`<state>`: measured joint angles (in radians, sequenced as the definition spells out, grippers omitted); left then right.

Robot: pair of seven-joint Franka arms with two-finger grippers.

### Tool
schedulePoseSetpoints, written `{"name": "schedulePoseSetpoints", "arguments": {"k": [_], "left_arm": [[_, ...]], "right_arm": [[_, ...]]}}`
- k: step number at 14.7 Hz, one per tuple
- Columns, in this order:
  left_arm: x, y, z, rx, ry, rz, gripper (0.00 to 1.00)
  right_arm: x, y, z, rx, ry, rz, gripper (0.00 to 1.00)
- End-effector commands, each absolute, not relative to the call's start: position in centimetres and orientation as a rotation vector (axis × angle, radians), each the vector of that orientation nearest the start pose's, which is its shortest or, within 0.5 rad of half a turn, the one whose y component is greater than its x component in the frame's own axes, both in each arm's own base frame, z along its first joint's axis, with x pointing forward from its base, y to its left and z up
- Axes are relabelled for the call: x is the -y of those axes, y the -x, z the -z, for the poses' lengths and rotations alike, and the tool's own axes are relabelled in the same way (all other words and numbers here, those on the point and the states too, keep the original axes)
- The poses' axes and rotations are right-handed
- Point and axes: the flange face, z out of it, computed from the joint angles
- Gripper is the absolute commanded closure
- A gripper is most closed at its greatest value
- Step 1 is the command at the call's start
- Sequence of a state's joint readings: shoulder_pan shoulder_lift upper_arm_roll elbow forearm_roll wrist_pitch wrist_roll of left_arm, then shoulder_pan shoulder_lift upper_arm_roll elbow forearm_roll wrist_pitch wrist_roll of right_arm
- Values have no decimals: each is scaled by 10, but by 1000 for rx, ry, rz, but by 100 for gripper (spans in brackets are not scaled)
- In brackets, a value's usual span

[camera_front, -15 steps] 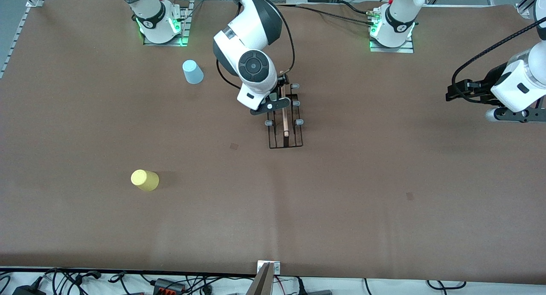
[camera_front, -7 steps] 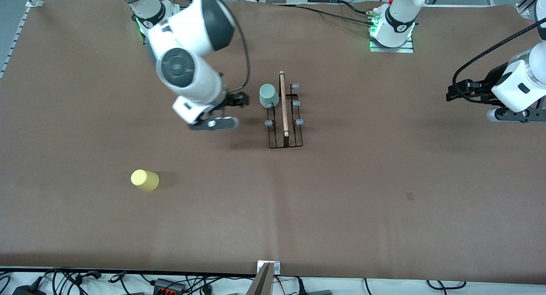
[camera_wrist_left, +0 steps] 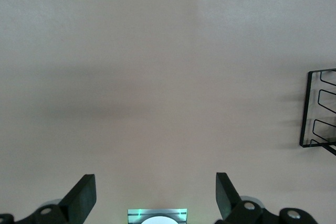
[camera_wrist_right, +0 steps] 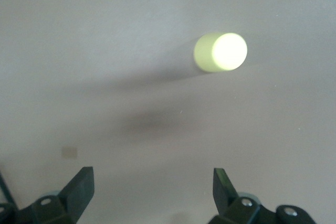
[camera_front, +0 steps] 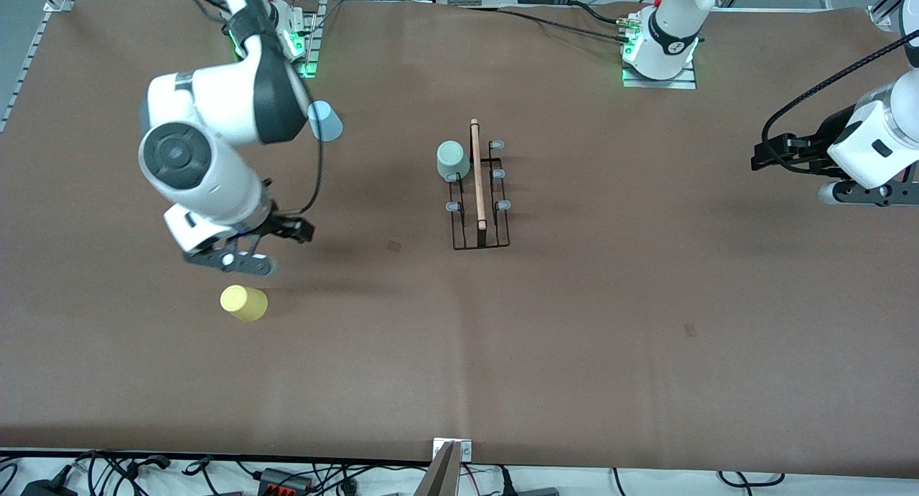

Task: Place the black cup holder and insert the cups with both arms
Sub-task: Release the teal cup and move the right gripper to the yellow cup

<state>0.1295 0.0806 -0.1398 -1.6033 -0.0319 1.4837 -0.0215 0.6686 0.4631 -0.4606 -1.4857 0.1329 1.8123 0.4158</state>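
While the right gripper hangs over bare table just beside the yellow cup, its fingers are spread wide w/ nothing between them; their bases are cut off in the right wrist view. Right arm reaches from its base, wrist bent down. Light blue cup is partly hidden by that arm's elbow. Black cup holder stands mid-table, pale green cup inverted on a peg at the end farther from front camera. Left gripper waits, spread and empty, over the table's left-arm end; only the holder's edge shows in its view.
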Motion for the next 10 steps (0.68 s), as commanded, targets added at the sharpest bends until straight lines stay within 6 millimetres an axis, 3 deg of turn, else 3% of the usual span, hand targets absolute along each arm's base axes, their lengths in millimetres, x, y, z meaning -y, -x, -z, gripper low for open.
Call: {"name": "schedulePoseSetpoints", "arguments": {"k": [1, 3, 5, 8, 10], "left_arm": [[4, -564, -563, -18, 3152, -302, 0], [3, -564, -563, -15, 3152, -302, 0], [2, -564, -562, -13, 3152, -304, 0], [2, -564, -562, -13, 3152, -304, 0], [2, -564, -562, -13, 3152, -304, 0]], "right_arm": [[-155, -673, -392, -378, 3179, -19, 0], [-136, -683, -372, -222, 3197, -24, 0], [-118, -689, -355, -174, 3182, -37, 0], [-94, -701, -311, 0, 3182, -43, 0], [-89, -705, -300, 11, 3158, -22, 0]]}}
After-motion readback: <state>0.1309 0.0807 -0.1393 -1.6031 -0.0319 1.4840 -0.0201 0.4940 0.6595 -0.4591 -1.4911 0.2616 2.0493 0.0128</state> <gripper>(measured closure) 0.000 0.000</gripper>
